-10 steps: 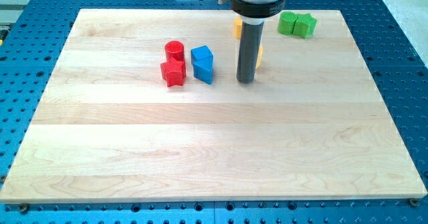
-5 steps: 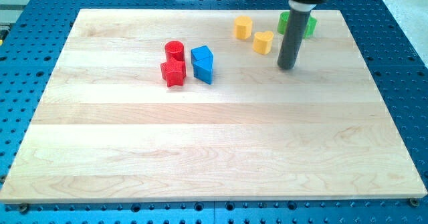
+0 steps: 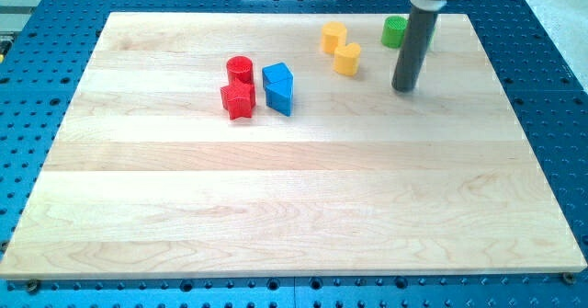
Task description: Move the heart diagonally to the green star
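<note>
The yellow heart [image 3: 347, 58] lies near the view's top, right of centre, touching or almost touching another yellow block [image 3: 333, 38] up and to its left. A green block [image 3: 395, 30] shows at the top right. The second green block beside it is hidden behind my rod, so I cannot make out the green star. My tip [image 3: 404, 88] rests on the board to the right of the heart and a little lower, apart from it, and below the green blocks.
A red cylinder [image 3: 240, 69], a red star [image 3: 238, 99] and a blue block [image 3: 277, 88] cluster left of centre. The wooden board [image 3: 276, 207] lies on a blue perforated table.
My tip has swept from just left of the heart to its right side. The heart first shifted up and right, then slid left toward the other yellow block.
</note>
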`<action>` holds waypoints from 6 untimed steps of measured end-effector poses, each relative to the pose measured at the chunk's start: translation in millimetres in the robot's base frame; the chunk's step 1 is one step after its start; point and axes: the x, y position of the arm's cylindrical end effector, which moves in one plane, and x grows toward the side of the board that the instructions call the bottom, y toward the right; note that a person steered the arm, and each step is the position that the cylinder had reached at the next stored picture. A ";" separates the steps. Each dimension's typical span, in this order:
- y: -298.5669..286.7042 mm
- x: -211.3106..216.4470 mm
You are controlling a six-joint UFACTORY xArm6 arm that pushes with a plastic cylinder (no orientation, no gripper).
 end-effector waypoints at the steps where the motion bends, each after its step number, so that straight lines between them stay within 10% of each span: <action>1: -14.5 5.5; 3: -37.0 -72.8; 6: -79.1 -46.4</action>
